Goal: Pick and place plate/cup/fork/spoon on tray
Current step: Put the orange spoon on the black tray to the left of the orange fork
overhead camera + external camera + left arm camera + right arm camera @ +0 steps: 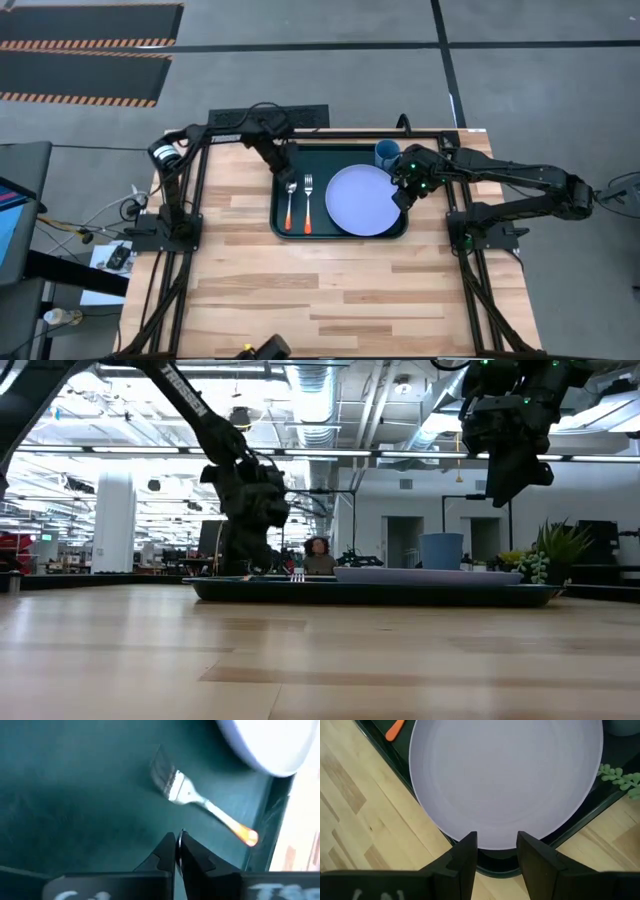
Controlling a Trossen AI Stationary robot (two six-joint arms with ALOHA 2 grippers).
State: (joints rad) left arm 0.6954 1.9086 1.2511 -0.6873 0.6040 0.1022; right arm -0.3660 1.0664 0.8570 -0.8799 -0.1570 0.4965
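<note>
All four items lie on tray [279, 225], so task looks nearly complete: right gripper [495, 851] hangs released above plate [362, 200], left gripper [178, 851] clenched on spoon beside fork [200, 805].

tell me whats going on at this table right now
All four pieces already lie on the tray: the spoon and fork side by side, the plate beside them, and the cup in a far corner. The left gripper sits low over the spoon with fingers shut on it. The right gripper hovers open at the plate's rim, holding nothing.
</note>
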